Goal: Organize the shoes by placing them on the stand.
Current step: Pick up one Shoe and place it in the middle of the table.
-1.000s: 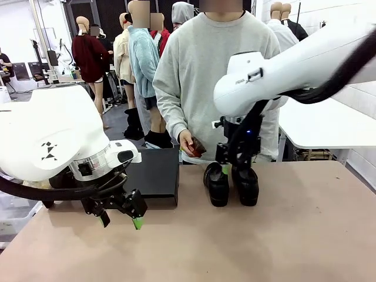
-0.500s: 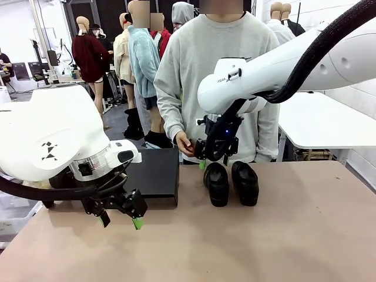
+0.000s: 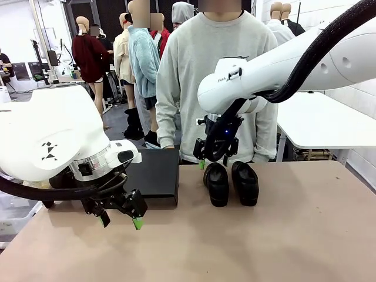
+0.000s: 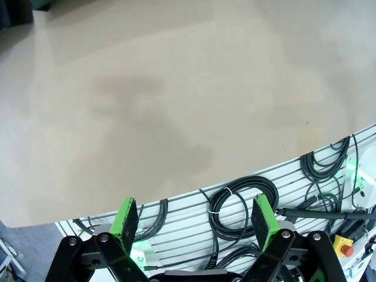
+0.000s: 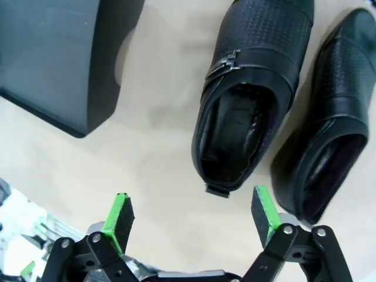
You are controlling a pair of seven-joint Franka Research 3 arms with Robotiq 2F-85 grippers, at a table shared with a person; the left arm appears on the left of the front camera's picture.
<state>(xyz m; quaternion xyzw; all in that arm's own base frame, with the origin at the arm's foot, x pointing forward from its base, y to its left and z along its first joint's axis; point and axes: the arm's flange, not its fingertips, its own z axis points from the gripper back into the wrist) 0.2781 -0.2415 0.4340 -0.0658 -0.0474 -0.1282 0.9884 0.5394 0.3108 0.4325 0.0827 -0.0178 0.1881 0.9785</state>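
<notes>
My right gripper [image 5: 192, 207], fingers apart, empty, over heel of shoe [image 5: 249, 94] nearest stand [image 5: 53, 53]. I should lower, straddle heel wall, clamp firmly. My left gripper [image 3: 121, 220] apart, idle.

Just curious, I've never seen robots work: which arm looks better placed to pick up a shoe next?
Right: the right gripper hovers open just above the two black glossy leather shoes, beside the low matte-black stand; the left gripper hangs open over bare table, farther off.

Tan tabletop [image 3: 294, 241], white side table [image 3: 329, 124] at right, pale wall [image 3: 314, 9] behind it.
</notes>
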